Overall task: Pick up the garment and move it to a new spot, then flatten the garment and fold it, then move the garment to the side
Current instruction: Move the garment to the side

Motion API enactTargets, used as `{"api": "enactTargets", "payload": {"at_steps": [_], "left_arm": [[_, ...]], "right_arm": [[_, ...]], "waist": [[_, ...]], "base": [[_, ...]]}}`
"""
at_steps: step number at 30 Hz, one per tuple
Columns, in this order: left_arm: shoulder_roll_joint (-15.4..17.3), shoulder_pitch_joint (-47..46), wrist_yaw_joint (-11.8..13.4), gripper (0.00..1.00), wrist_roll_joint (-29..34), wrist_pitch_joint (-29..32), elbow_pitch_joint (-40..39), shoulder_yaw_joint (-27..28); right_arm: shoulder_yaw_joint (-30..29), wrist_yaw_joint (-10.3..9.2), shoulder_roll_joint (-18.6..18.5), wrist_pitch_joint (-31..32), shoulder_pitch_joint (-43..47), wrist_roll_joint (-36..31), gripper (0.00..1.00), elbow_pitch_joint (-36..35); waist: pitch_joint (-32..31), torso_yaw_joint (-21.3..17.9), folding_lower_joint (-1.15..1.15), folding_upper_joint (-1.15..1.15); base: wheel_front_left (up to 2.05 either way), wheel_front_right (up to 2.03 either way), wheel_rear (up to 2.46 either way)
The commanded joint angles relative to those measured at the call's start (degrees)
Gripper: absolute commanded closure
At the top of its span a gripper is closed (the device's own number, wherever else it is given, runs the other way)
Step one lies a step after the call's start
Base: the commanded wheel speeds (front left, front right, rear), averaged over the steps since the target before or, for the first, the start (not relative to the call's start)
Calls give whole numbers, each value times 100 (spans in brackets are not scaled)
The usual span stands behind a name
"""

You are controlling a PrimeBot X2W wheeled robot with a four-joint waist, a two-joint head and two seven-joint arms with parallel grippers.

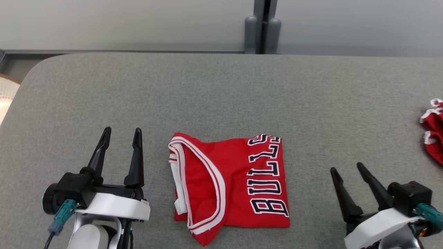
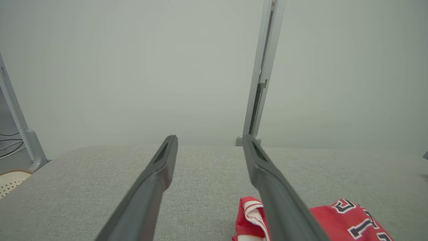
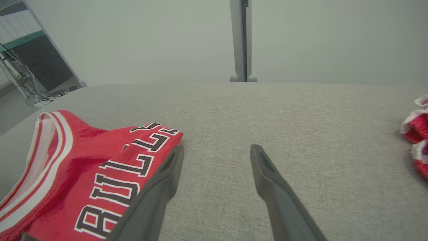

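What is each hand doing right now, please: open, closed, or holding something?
Left hand: open, empty, left of the jersey.
Right hand: open, empty, right of the jersey.

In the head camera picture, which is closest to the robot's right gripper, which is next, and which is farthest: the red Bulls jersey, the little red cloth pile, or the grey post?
Starting from the right gripper:
1. Red Bulls jersey, lying just to its left on the table.
2. Little red cloth pile, off to its right, at the picture's right edge.
3. Grey post, far back, beyond the table's back edge.
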Motion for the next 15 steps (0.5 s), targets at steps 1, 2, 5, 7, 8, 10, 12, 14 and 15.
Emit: {"api": "enactTargets", "payload": {"at_steps": [1, 2, 5, 7, 8, 10, 12, 14, 15], "left_arm": [[-21, -190, -24, 0, 13, -66, 31, -20], [-49, -269, -54, 0, 6, -93, 50, -47], [-110, -502, -119, 0, -7, -176, 145, -122], [-139, -575, -137, 0, -9, -203, 181, -128], [-167, -642, -142, 0, -15, -231, 211, -131], [-221, -743, -161, 0, -22, -282, 255, -142], [-262, -823, -185, 0, -20, -301, 302, -158], [-293, -882, -206, 0, -12, -325, 343, -163], [-304, -885, -208, 0, -6, -328, 360, -157]], "right_arm": [[200, -1, -30, -27, -162, 76, 0, 207], [307, -1, -39, -32, -214, 113, 0, 343], [638, -1, -45, -62, -392, 202, 0, 753], [751, -1, -26, -107, -473, 259, 0, 867], [849, -1, -35, -114, -556, 269, 0, 980], [994, -1, -56, -139, -679, 315, 0, 1174], [1112, -1, -84, -124, -768, 347, 0, 1355], [1178, -1, -110, -67, -812, 369, 63, 1486], [1195, -2, -132, -39, -824, 374, 100, 1523]], "waist": [[360, 341, 0, 0], [451, 427, 0, 0], [683, 655, 0, 0], [752, 716, 0, 0], [823, 766, 0, 0], [940, 838, 0, 0], [1014, 908, 0, 0], [1057, 946, 0, 0], [1068, 951, 0, 0]], "base": [[0, 0, 0], [0, 0, 0], [0, 0, 0], [0, 0, 0], [0, 0, 0], [0, 0, 0], [0, 0, 0], [0, 0, 0], [0, 0, 0]]}}
